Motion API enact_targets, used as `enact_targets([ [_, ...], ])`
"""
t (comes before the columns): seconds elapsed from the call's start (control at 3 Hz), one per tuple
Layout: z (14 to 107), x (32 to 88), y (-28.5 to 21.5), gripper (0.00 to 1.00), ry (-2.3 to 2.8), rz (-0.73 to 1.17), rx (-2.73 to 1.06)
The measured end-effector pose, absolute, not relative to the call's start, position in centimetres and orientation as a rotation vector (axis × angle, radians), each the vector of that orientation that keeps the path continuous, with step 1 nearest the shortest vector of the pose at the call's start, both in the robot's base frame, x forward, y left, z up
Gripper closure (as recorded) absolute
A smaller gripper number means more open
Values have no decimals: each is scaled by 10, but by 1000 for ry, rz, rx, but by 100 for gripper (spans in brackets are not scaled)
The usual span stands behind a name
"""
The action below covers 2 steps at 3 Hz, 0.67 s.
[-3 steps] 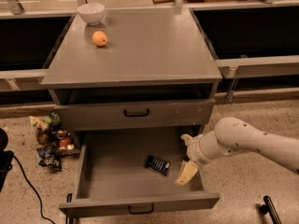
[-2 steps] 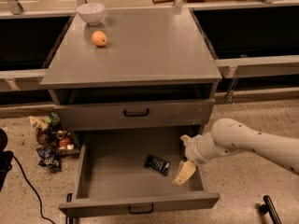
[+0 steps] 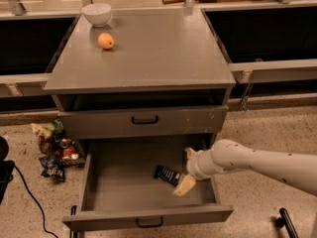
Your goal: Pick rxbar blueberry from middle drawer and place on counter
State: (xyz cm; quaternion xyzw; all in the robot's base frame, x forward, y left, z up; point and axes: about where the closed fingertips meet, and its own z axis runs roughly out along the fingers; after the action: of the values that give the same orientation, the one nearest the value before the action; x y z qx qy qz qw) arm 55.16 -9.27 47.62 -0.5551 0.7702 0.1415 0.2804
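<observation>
Greys with small accents.
Plain grey counter (image 3: 163, 48) and middle drawer (image 3: 124, 182); navy-black rxbar blueberry (image 3: 167, 174), pale lettering; cream gripper (image 3: 185, 181) inside the drawer, just beside it; orange fruit (image 3: 105, 41), white bowl (image 3: 96, 14), speckled beige floor (image 3: 257, 133).

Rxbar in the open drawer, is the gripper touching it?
Cannot tell. In the camera view the gripper overlaps the rxbar inside the middle drawer; contact unclear.

The gripper (image 3: 184, 184), low in the drawer (image 3: 119, 182) on the right, is plainly visible left of the wrist (image 3: 200, 163). Whether it touches the bar (image 3: 167, 174) is unclear. The arm (image 3: 267, 162) is cut off by the right edge.
</observation>
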Motion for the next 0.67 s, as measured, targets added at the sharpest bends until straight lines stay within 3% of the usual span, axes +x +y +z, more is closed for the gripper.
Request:
enact_targets([
  [0.67,425,594,-73,0,2046,290,-1485],
])
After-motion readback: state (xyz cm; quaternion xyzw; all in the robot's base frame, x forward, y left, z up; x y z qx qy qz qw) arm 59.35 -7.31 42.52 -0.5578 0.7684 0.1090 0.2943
